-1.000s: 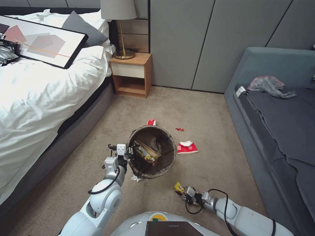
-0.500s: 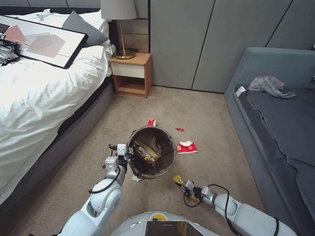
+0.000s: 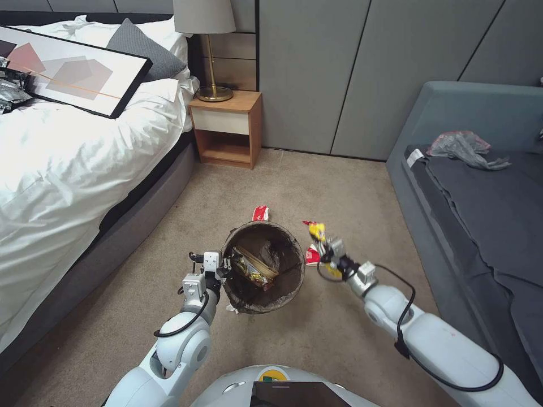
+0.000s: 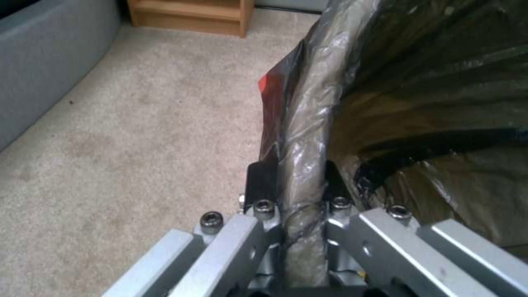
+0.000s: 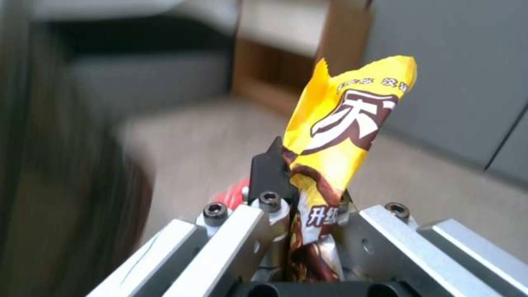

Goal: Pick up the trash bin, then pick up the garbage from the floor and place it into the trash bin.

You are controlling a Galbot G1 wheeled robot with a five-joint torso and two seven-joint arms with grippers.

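Observation:
The trash bin [image 3: 288,282], with a dark bag liner, holds several wrappers and hangs a little tilted over the carpet. My left gripper [image 3: 224,264] is shut on its near-left rim; in the left wrist view the gripper [image 4: 297,177] pinches the bag-covered rim [image 4: 308,123]. My right gripper [image 3: 327,244] is raised just right of the bin, shut on a yellow snack wrapper [image 3: 315,229] that stands up from the gripper [image 5: 308,177] as a crumpled yellow wrapper [image 5: 346,119]. On the floor lie a red-and-white wrapper [image 3: 261,213], a red-and-white cup [image 3: 311,257] partly behind the gripper, and a white tissue [image 3: 232,308].
A bed [image 3: 68,169] with a framed picture [image 3: 73,70] lies to the left, a nightstand [image 3: 226,130] with a lamp [image 3: 206,51] stands at the wall, and a grey sofa [image 3: 481,215] carrying a grey plastic bag [image 3: 464,148] lines the right. Open carpet lies beyond the bin.
My right gripper has lifted the yellow wrapper off the floor near me and carried it up and forward to the bin's right side. The left arm and bin shifted only slightly.

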